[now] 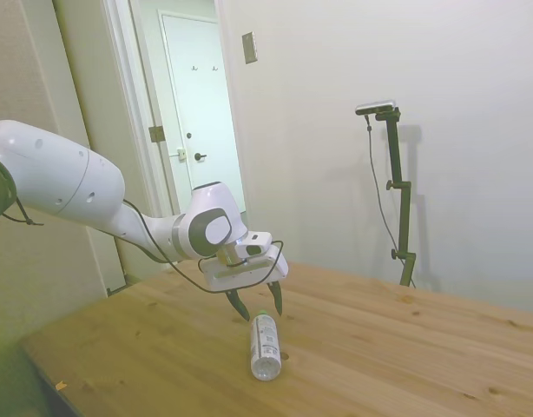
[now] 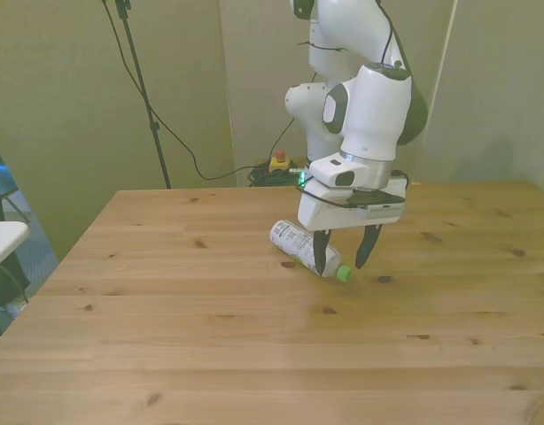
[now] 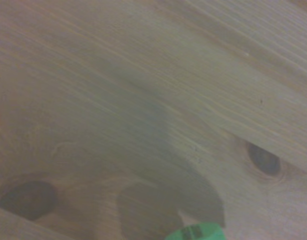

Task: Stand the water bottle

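Water bottle point(image 2: 304, 248): small clear plastic bottle, white printed label around the body, green cap point(image 3: 196, 232). Lying on its side on the wooden table point(image 2: 210, 336), near the middle, cap end angled toward the front view's right and nearer edge. Side view: base point(image 1: 266, 368) nearest the camera

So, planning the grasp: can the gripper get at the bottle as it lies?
Probably yes. The gripper is open, right over the cap end of the lying bottle; nothing on the table blocks it.
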Robot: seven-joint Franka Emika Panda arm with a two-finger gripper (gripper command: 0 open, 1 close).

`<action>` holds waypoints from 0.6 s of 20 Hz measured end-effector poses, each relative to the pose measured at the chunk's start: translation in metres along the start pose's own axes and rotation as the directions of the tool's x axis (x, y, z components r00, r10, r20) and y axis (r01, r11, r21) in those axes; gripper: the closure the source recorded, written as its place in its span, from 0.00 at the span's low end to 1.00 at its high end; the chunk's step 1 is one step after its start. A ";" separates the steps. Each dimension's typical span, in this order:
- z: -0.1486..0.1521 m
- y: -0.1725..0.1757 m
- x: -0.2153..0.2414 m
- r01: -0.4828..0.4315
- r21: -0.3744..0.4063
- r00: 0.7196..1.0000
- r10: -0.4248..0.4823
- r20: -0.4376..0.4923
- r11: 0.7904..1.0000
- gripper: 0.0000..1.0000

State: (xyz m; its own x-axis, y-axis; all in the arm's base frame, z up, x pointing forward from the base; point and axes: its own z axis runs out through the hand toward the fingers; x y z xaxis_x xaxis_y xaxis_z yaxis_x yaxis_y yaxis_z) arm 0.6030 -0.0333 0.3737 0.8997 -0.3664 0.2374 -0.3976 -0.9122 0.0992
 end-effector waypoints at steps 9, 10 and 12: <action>0.022 -0.007 0.007 0.002 0.016 1.000 -0.002 -0.029 1.000 1.00; 0.022 -0.008 0.007 0.003 0.017 1.000 -0.002 -0.029 1.000 1.00; 0.022 -0.010 0.006 0.005 0.018 1.000 -0.004 -0.028 1.000 1.00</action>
State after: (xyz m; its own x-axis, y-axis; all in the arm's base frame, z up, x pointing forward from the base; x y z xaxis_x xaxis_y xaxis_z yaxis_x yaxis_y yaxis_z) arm 0.6161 -0.0306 0.3529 0.8960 -0.3573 0.2638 -0.3901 -0.9170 0.0831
